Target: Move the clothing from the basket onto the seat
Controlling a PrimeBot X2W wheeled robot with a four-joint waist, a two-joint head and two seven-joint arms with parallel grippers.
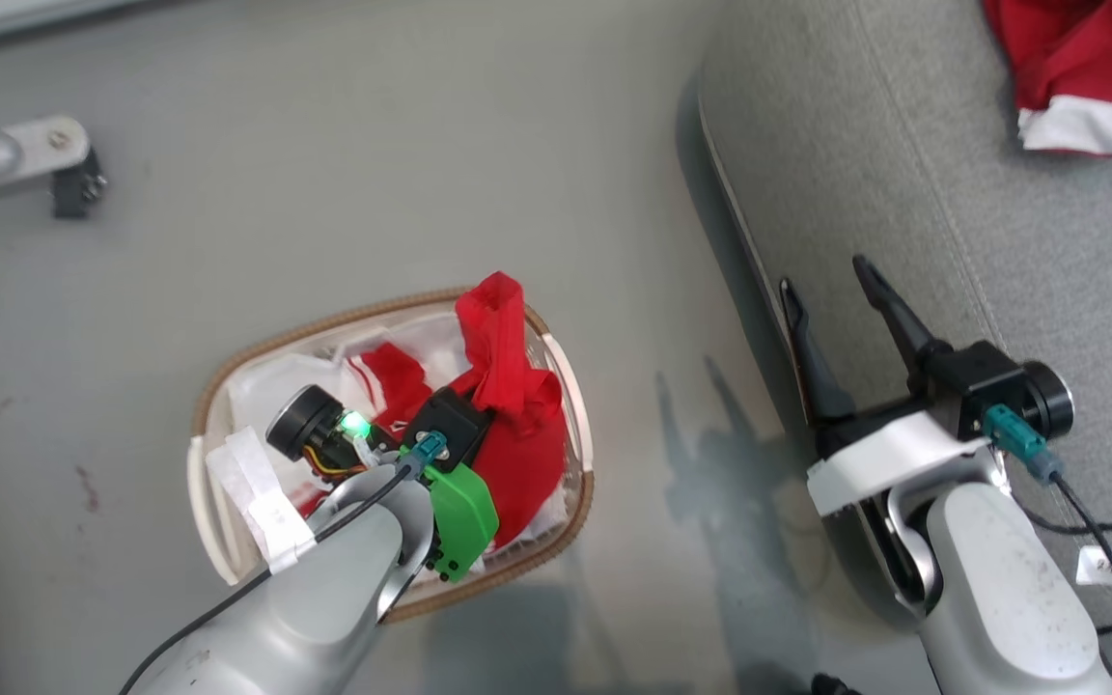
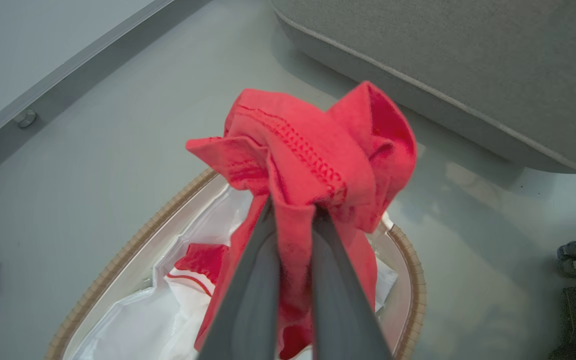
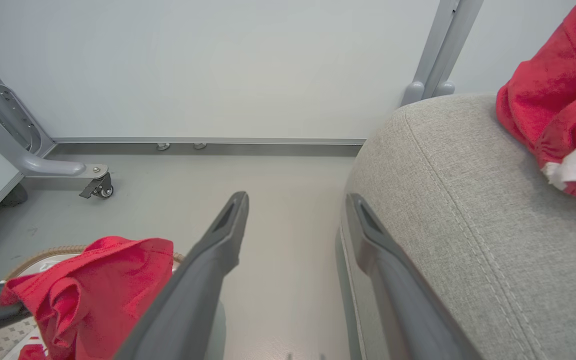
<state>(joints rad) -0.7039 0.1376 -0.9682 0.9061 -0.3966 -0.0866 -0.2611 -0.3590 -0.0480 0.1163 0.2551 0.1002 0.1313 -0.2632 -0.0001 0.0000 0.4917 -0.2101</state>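
Over the far side of the basket [image 1: 324, 319], which stands on the grey floor [image 1: 324, 145], a bunched red garment [image 2: 313, 145] is pinched between the left fingers [image 2: 250, 300], which are pressed together on a fold of it. Its upper part is crumpled above the fingertips and its tail is draped down along the fingers into the basket. Its long axis is thus seen to run with the fingers, and its lower end has not cleared the rim. More red cloth with white trim [image 2: 200, 260] is left lying on the white liner [image 2: 128, 320] inside. The seat [image 1: 903, 193] is placed to the robot's right of the basket, parted from it by a strip of bare floor, with its rounded edge running away from the robot. One red and white garment [image 1: 1077, 68] is already laid toward the seat's far right. The left forearm is stretched across the basket, with the fingers pointed down and away. The right fingers [image 1: 894, 309] are spread wide with nothing held, poised at the seat's near edge. That arm is nearer the seat, but the cloth is carried by the left. A lift, then a sweep rightward, is judged to be called for.
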